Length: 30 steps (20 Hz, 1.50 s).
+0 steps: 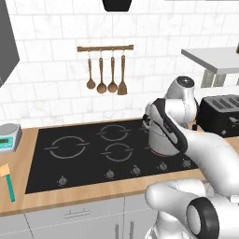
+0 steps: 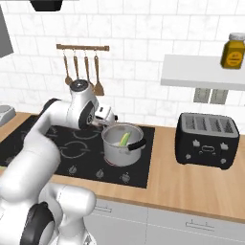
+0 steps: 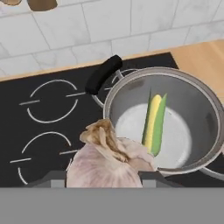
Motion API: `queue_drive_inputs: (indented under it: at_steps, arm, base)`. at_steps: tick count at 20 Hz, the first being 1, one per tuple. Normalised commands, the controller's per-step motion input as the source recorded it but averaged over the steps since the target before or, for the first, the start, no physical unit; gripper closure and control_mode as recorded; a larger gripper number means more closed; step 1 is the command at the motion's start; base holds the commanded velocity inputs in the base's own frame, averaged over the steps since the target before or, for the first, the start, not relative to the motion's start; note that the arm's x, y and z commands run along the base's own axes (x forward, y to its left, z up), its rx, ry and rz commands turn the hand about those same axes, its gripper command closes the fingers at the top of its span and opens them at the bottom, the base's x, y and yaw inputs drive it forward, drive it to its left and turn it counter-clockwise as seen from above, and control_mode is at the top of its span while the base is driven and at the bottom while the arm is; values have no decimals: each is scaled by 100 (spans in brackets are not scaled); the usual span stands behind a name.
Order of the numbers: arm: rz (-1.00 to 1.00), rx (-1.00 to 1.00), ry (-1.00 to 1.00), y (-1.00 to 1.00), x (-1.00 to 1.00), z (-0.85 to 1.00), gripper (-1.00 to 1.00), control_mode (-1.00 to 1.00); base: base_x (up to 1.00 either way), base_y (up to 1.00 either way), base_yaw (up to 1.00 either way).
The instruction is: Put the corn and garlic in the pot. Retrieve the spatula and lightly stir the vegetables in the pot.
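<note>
The pot is sitting on the black cooktop, on the burner nearest the toaster, and the corn is lying inside it, leaning from the shiny floor up against the far wall. It is showing as a slim pale yellow cob with a green strip down one side. The pot itself is gleaming steel, straight-sided and round, with a black handle sticking out from its rim toward the tiled wall.

The gripper is hovering just outside the pot's rim, on the side away from the toaster, and it is pinching the garlic between its two dark fingertips. The bulb is knobbly and papery, pale beige with a twisted brownish tuft on top, and it is overlapping the pot's near rim in the hand view rather than lying inside. In the right base view the gripper is hanging beside the pot on its rack side.

The spatula is lying flat on the wooden counter, far from the pot, past the cooktop's opposite end. Its long teal handle is pointing toward the counter's front edge, and its small square yellow blade is pointing toward the wall.
</note>
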Motion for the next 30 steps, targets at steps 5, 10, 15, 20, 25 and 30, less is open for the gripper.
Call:
queue_drive_inputs:
  at_steps: [5, 10, 15, 20, 25, 30]
  arm:
    - [0, 0, 1, -80, 59, -25, 100, -100]
    - [0, 0, 5, -45, 43, -49, 100, -100]
    - [0, 0, 15, -2, 39, -55, 100, -100]
    - [0, 0, 13, 0, 32, -59, 100, -100]
    - [0, 0, 8, 0, 6, -41, -100, -100]
    - [0, -1, 0, 0, 0, -3, -100, -100]
  base:
    - [0, 0, 0]
    - [0, 0, 0]
    - [0, 0, 0]
    - [0, 0, 0]
    - [0, 0, 0]
    - [0, 0, 0]
